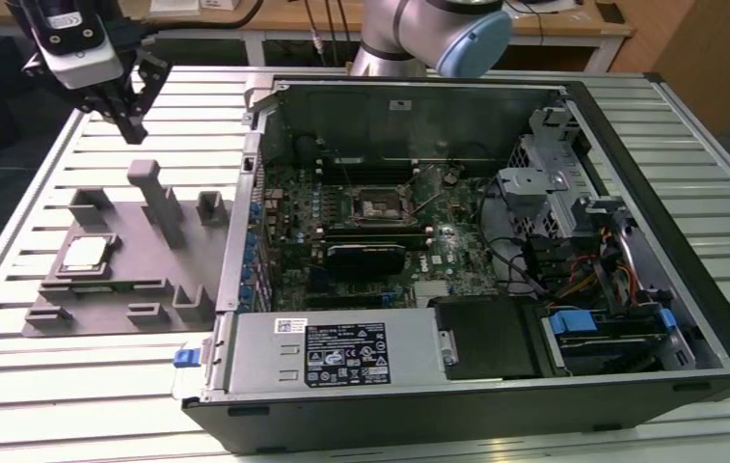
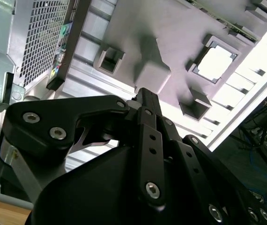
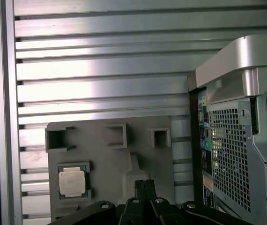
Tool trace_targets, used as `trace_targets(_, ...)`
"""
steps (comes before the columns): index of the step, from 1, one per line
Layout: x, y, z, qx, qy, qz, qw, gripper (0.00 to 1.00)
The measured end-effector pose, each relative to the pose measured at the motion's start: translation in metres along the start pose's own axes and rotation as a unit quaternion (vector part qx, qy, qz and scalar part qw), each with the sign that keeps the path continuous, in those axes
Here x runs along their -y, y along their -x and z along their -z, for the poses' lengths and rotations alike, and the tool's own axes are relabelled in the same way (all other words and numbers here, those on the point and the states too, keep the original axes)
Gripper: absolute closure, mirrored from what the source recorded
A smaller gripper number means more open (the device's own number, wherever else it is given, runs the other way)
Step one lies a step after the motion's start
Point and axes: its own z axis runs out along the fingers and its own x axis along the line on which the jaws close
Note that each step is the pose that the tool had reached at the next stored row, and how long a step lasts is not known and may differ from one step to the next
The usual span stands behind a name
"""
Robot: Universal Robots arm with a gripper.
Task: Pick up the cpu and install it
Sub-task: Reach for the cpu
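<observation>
Three views, one moment.

Exterior view: the gripper (image 1: pixel 133 130) hangs above the grey holder block (image 1: pixel 82 307), well clear of it. Its fingers are drawn together on nothing. The cpu (image 1: pixel 86 253) lies flat in a recess of the block, on the side away from the open computer case (image 1: pixel 712 289), which stands just beside the block. The socket (image 1: pixel 382 204) sits on the board inside the case.

Second wrist view: the closed gripper (image 2: pixel 145 93) points down at the block (image 2: pixel 171 28), over its tall post (image 2: pixel 151 70). The cpu (image 2: pixel 216 63) lies apart from the fingers, glaring bright in its recess.

First wrist view: the fingertips meet over the block's (image 3: pixel 105 164) middle. The cpu (image 3: pixel 72 182) rests in its recess toward the block's edge away from the case (image 3: pixel 236 131), untouched.

Handling, as a judgement: the chip should be light, thin and stiff. Its smooth metal top is likely slippery, and its underside contacts are likely fragile. The sound hold is across two opposite edges where the recess leaves them free, with a light squeeze and the chip kept level. The gripper must first open wider than the chip.
</observation>
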Motion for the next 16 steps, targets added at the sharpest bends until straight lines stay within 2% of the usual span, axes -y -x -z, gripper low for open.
trace_targets(16,0.0031,-0.0282,-0.0085,0.0,0.0,0.0,1.0,0.89)
